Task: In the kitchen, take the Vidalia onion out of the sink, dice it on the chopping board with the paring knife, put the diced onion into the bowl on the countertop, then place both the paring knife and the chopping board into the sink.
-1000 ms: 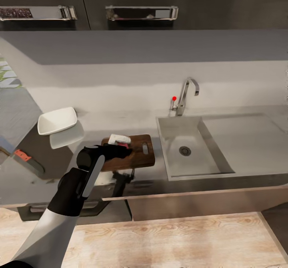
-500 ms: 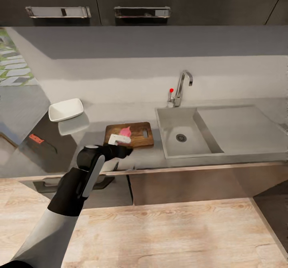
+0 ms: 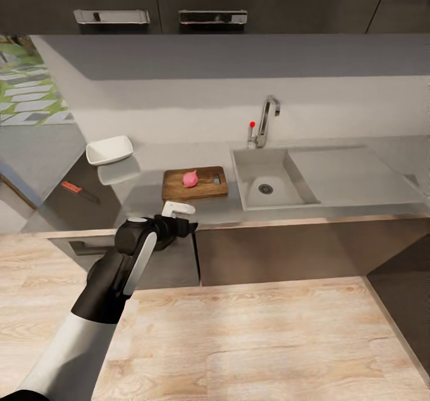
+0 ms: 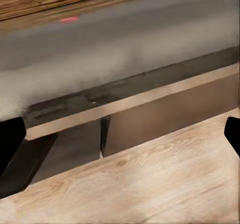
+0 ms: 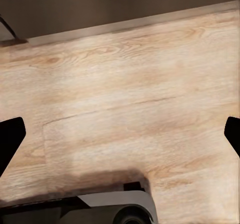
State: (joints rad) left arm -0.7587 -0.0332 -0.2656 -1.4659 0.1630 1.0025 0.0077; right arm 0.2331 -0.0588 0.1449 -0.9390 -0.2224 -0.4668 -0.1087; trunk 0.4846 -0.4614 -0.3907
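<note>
Left gripper [image 3: 179, 219]: mine, fingers spread wide apart in the wrist view, nothing between them; it hangs at the countertop's front edge.
Right gripper: fingertips wide apart, nothing held, pointing at wooden floor [image 5: 130, 103].
Vidalia onion [image 3: 190, 178]: beyond my left gripper, sitting on the chopping board [image 3: 176, 187]; small, pink, round, whole, not yet cut.
Paring knife [image 3: 79, 192]: well off to my gripper's left on the countertop [image 3: 149, 201], red handle, dark blade.
Bowl [image 3: 110, 149]: beyond and left, white, empty.
Sink [image 3: 266, 180]: beyond and right.
Risk: round bulb could roll off the board if nudged; a thin knife lying flat may slip from a shallow pinch.
</note>
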